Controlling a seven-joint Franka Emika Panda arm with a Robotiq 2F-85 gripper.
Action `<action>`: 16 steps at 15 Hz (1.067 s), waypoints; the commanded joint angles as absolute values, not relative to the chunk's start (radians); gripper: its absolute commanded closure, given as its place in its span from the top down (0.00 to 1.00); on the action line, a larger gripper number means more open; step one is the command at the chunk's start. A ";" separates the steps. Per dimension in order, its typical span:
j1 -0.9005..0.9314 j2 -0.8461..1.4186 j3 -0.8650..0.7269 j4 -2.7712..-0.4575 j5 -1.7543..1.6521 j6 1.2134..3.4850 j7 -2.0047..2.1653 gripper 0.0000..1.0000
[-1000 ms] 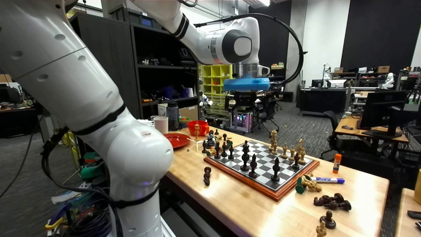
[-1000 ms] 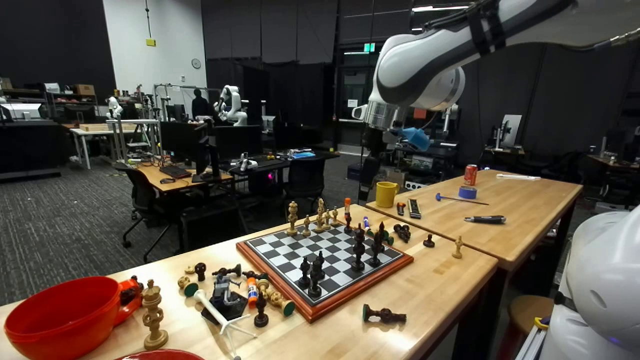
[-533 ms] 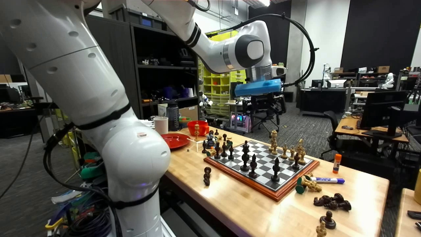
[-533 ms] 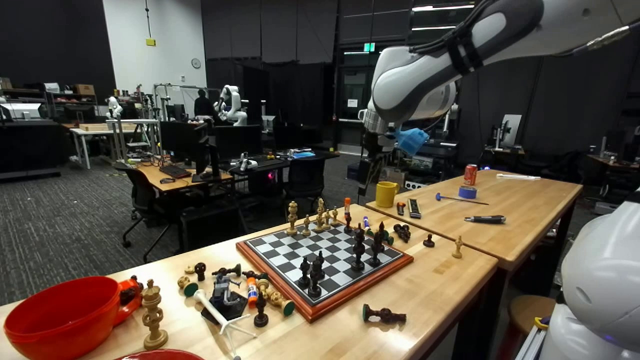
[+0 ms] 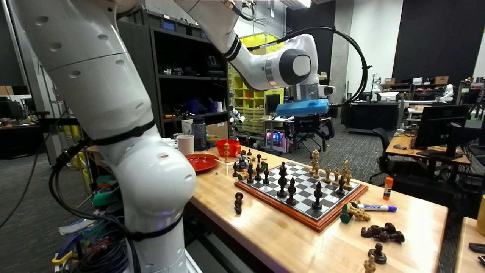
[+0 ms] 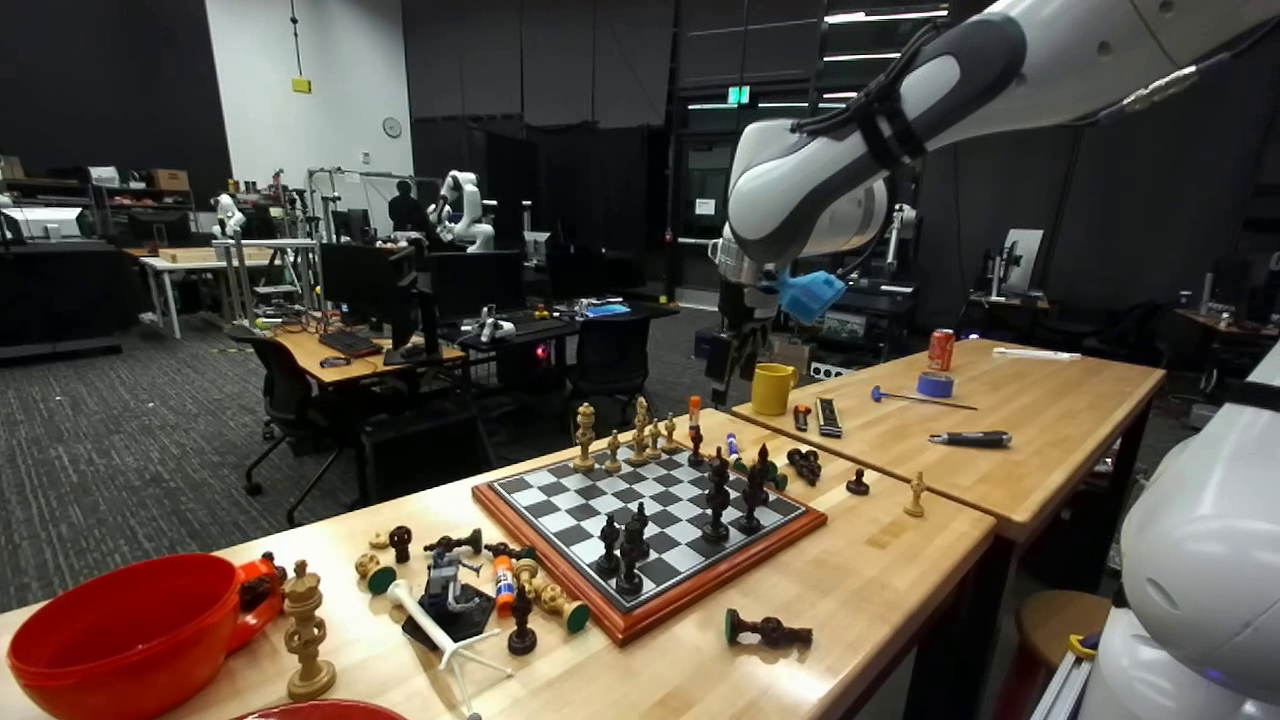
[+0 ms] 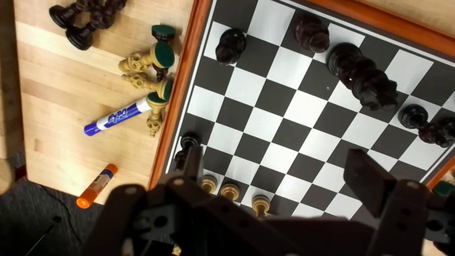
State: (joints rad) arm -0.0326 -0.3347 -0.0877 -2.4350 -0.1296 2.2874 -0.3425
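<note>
The black gripper (image 7: 279, 169) has its flat, angular fingers (image 7: 369, 181) spread wide apart, higher than the chequered black-and-white chessboard (image 7: 305, 108); in the wrist view 3 turned tan pieces (image 7: 230, 192) show between the fingers; across from these stand dark pieces (image 5: 282, 180), glossy and knobbly; a reddish wooden frame (image 5: 280, 206) borders the board; just outside it lie toppled pieces (image 7: 163, 55) with round green bases, and beside them a slim cylindrical marker (image 7: 121, 115), purple and white; an orange glue stick (image 5: 388, 188) stands upright near the edge of the pale, striped-grain table (image 5: 265, 235); farther off, a smooth yellow mug (image 6: 772, 388) rests on a 2nd wooden table (image 6: 1060, 400); beyond spreads ribbed grey carpet (image 6: 150, 420).
</note>
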 commanded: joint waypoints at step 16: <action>0.082 -0.353 -0.055 -2.532 -0.048 2.198 -0.414 1.00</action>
